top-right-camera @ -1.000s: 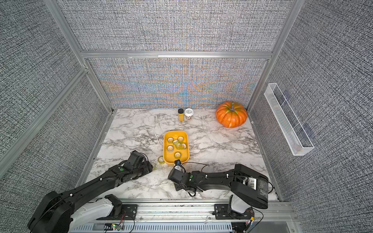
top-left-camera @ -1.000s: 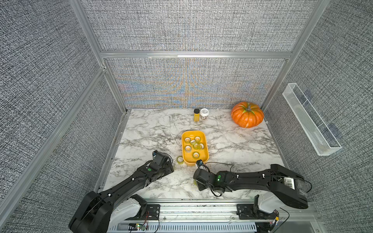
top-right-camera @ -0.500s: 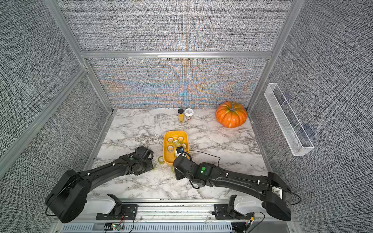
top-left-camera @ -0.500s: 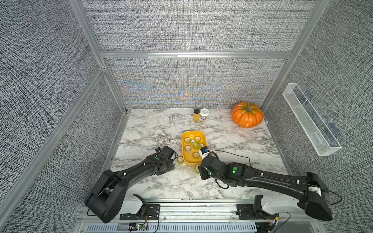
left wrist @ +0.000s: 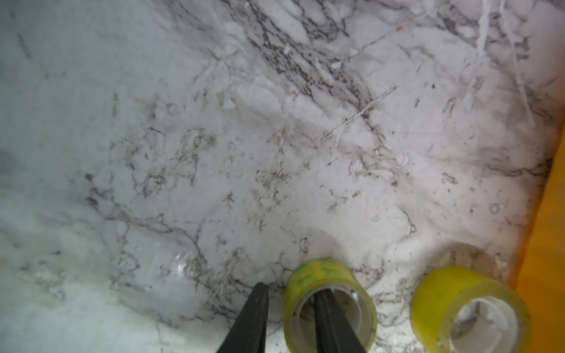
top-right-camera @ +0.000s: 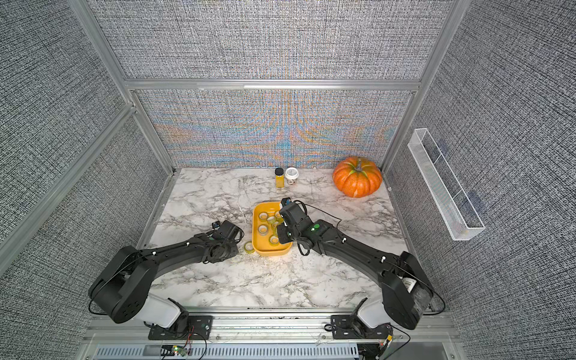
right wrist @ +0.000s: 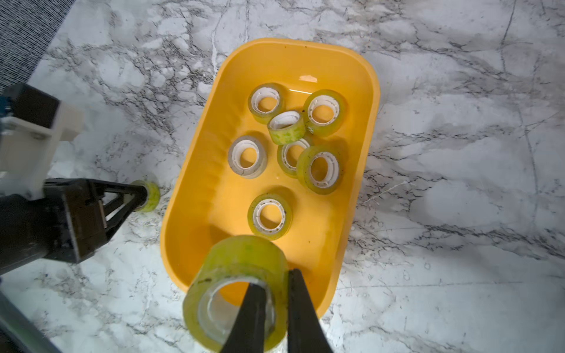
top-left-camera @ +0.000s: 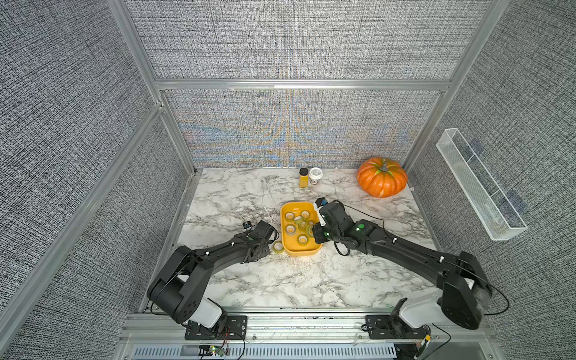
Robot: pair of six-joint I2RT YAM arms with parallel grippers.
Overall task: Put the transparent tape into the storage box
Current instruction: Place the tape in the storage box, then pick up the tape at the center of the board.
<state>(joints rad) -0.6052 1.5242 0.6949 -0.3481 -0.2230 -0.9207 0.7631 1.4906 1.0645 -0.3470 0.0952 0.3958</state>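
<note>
The storage box [right wrist: 293, 45], a shallow yellow-orange tub, sits mid-table [top-left-camera: 297, 204] [top-right-camera: 268, 204] with several rolls of transparent tape [right wrist: 269, 214] lying in it. My right gripper [right wrist: 273, 279] hangs over the box's near end. It is shut on the wall of a yellowish-green roll [right wrist: 235, 259], one finger inside the ring and one outside. My left gripper [left wrist: 292, 288] is down on the marble left of the box. It straddles the wall of another roll [left wrist: 330, 275], with a small gap still showing at the outer finger. A third loose roll [left wrist: 458, 290] lies beside the box wall [left wrist: 550, 244].
An orange pumpkin [top-left-camera: 381, 180] stands at the back right. A yellow jar with a black lid [top-left-camera: 303, 180] and a white-lidded jar [top-left-camera: 315, 175] stand at the back wall. A clear trough [top-left-camera: 480, 190] hangs on the right wall. In both top views one roll [top-left-camera: 278, 247] shows by the box's near left corner.
My right arm carried its roll from just in front of the box to above the box. My left gripper moved in beside the box, dropped onto a roll there, and its jaws narrowed.
</note>
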